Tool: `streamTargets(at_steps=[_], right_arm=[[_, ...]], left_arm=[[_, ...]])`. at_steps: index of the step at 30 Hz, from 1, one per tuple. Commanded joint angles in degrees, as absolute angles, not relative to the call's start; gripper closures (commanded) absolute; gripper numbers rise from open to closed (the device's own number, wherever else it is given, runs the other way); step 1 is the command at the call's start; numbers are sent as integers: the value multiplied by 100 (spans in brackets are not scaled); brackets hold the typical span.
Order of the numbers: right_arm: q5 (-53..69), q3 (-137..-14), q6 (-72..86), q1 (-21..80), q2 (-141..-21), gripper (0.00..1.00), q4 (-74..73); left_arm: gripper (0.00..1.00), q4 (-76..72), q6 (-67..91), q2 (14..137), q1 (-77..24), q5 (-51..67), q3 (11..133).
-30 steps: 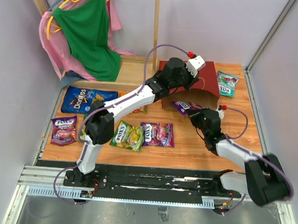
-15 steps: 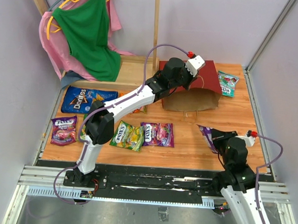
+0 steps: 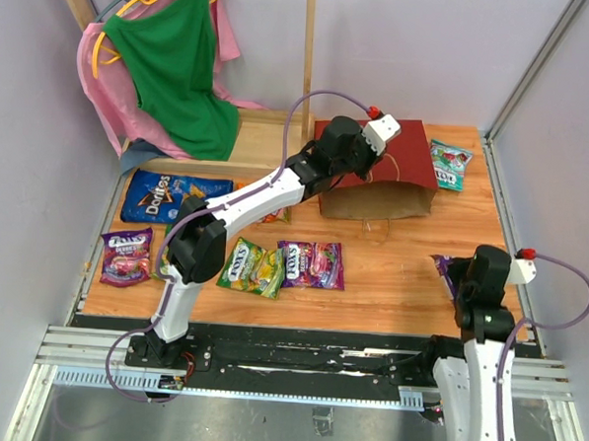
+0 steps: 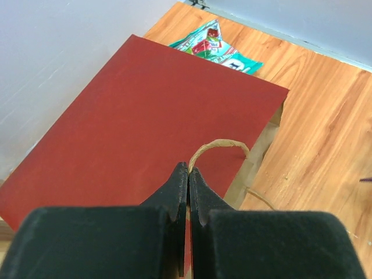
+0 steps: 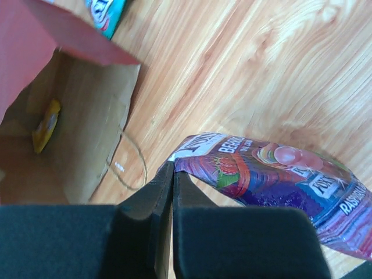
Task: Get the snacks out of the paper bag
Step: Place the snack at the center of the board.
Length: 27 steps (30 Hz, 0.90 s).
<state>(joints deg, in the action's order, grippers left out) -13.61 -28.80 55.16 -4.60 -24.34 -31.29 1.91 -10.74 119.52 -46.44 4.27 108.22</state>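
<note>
The dark red paper bag (image 3: 401, 167) lies on its side at the back, mouth facing me. My left gripper (image 3: 373, 161) is shut on its cord handle (image 4: 224, 145) above the red side (image 4: 145, 116). My right gripper (image 3: 459, 283) is shut on the corner of a purple berry packet (image 5: 279, 174) and holds it above the near right of the table. The right wrist view looks into the brown bag interior (image 5: 87, 116), where a small yellow item (image 5: 46, 125) lies. On the table lie the Doritos bag (image 3: 172, 196), a purple packet (image 3: 127, 255), a yellow-green packet (image 3: 253, 266), another purple packet (image 3: 310, 263) and a teal packet (image 3: 448, 163).
Green and pink clothes (image 3: 174, 66) hang on a wooden rack (image 3: 308, 53) at the back left. An orange packet (image 3: 275, 216) lies partly under the left arm. Walls close the table on the left, back and right.
My right gripper has drawn the purple packet from the bag's mouth back to the near right of the table. The left gripper has stayed shut on the bag handle and barely moved.
</note>
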Motion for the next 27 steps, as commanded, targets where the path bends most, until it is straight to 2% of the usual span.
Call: streamTargets(at_steps=[1, 7, 11, 14, 20, 27], right_arm=[[-582, -3171, 5429, -1100, -3228, 99, -2229], [454, -3425, 5824, -2351, -4498, 100, -1266], [192, -3481, 5781, -2757, -4798, 99, -985], [114, -3414, 5539, -2725, -4736, 99, -1098], [98, -2472, 5719, -2423, -4729, 99, -690], [12, -2061, 6117, -1684, -4900, 99, -239]], left_arm=[[99, 193, -1248, 11736, -4536, 585, 10763], [100, 235, -1299, 11750, -4518, 615, 10801], [99, 229, -1257, 11831, -4509, 741, 10868], [99, 203, -1235, 11909, -4501, 779, 10880], [100, 243, -1080, 12055, -4500, 1072, 11010], [99, 272, -989, 12041, -4500, 1204, 11054]])
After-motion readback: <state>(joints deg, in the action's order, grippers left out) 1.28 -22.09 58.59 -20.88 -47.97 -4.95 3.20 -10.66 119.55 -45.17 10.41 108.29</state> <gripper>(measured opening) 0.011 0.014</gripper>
